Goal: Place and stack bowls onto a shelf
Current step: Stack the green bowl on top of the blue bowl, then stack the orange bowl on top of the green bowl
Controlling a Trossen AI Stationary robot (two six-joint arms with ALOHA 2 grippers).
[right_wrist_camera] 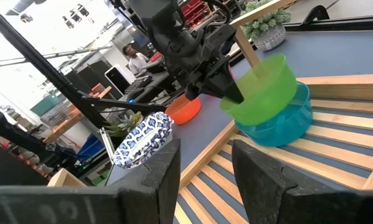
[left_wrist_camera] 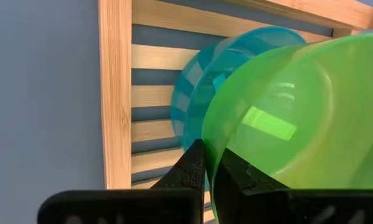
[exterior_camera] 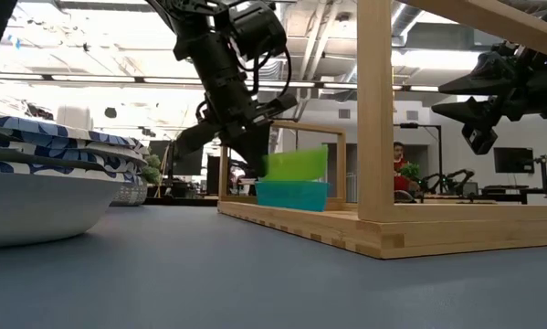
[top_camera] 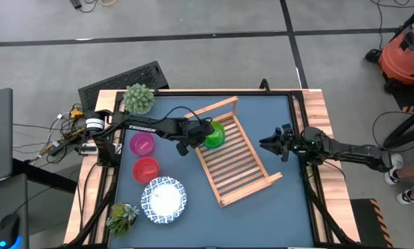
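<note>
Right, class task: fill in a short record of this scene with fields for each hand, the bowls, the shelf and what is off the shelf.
left hand: shut on the rim of the green bowl, over the shelf
green bowl: tilted, partly nested in the blue bowl
blue bowl: standing on the slats at one end of the shelf
right hand: open, empty, hanging past the shelf's far side
shelf: wooden slatted rack, lying at an angle on the table
off the shelf: pink bowl, red bowl, white patterned dishes

Bright, even overhead light; glare streak on green bowl (nearest fingers blurred).
</note>
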